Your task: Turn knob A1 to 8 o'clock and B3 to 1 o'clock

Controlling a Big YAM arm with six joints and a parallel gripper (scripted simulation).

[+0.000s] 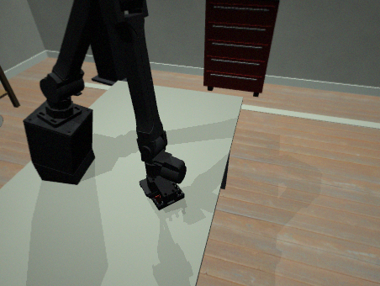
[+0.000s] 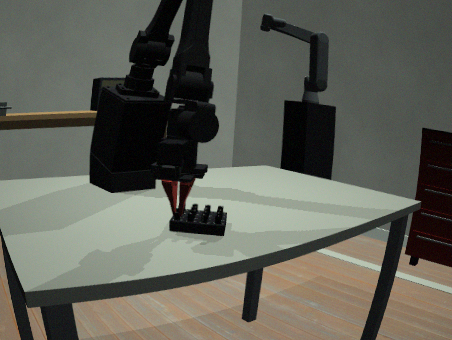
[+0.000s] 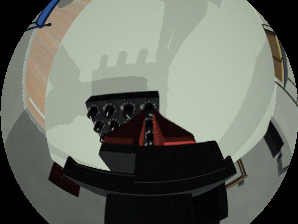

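Observation:
The black knob box [image 1: 165,205] [image 2: 197,229] [image 3: 122,96] stands on the pale table. Its knobs show as dark pegs with white marks. In the wrist view one full row lies along the top edge, with a second row partly visible below; printed names are unreadable. My gripper [image 2: 178,213] [image 3: 149,113] has its red fingertips low at the end column, at the box's left end in the exterior view. The fingers are nearly together and appear shut on a knob there. Which knob is unclear. The fingers and palm hide its line and much of the box.
The pale table [image 1: 126,235] [image 2: 300,200] [image 3: 220,75] has an edge to the right of the box in the top view. Neighbouring knobs [image 2: 219,215] [image 3: 128,108] stand close beside the fingers. A red drawer cabinet [image 1: 240,46] [image 2: 436,200] stands beyond the table.

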